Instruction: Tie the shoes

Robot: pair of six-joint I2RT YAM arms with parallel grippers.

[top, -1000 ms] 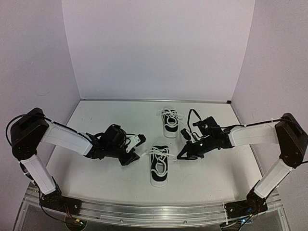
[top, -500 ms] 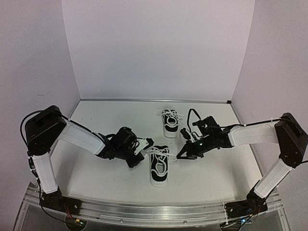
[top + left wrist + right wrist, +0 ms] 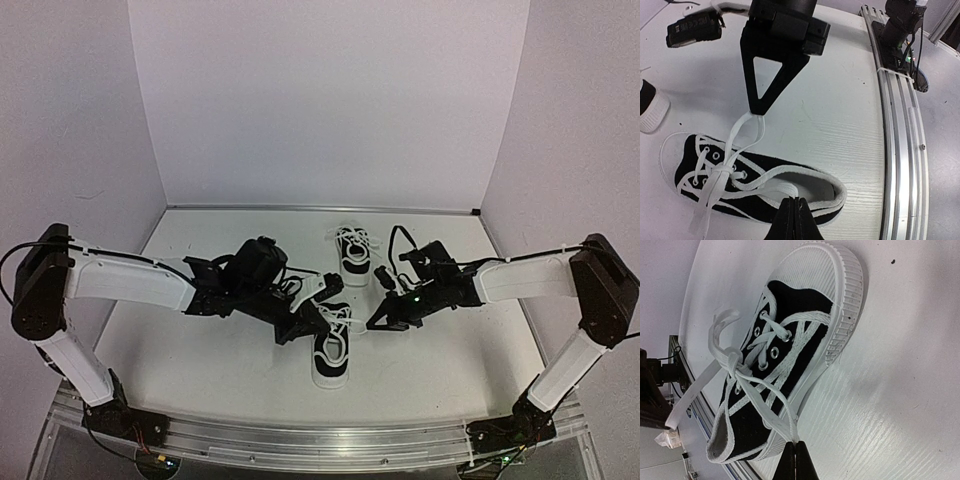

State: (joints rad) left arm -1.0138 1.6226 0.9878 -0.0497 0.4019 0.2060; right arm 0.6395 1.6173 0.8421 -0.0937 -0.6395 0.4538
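Observation:
Two shoes lie on the white table. The near shoe (image 3: 330, 358) (image 3: 700, 192) (image 3: 790, 350) is black with a white sole, its white laces crossed in a knot (image 3: 722, 170) (image 3: 732, 360). My left gripper (image 3: 317, 325) (image 3: 794, 210) hangs over this shoe's heel opening, shut on a lace strand (image 3: 770, 190). My right gripper (image 3: 376, 322) (image 3: 795, 449) (image 3: 759, 111) sits just right of the shoe, shut on a loop of the other lace (image 3: 775, 412). The far shoe (image 3: 352, 250) (image 3: 649, 106) lies behind, with neither gripper on it.
A metal rail (image 3: 300, 440) (image 3: 900, 125) runs along the near table edge, with both arm bases on it. White walls (image 3: 320, 100) close in the back and sides. My two arms reach toward the near shoe from opposite sides.
My left arm has swung right, from beside the near shoe to over it, and its jaws have shut on a lace. The right arm has held still.

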